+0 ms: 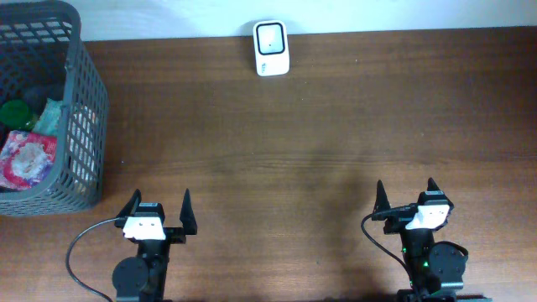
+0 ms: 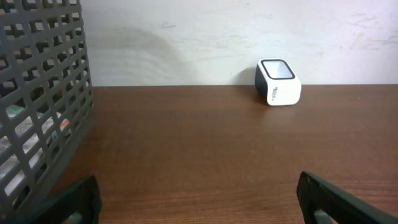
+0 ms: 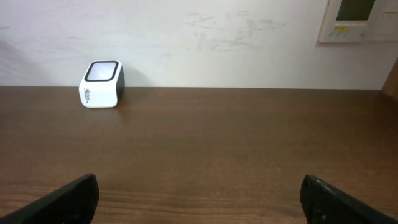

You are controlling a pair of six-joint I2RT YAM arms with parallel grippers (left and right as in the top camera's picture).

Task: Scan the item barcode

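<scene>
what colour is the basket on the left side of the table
Dark grey basket, a plastic grid; clearest in the overhead view.

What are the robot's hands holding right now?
Nothing. The left gripper and the right gripper are both open and empty.

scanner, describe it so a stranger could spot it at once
Follow the far edge of the wooden table, against the white wall. Near its middle sits the scanner, a small white box with a dark-framed window on top, far smaller than the grey basket.
</scene>
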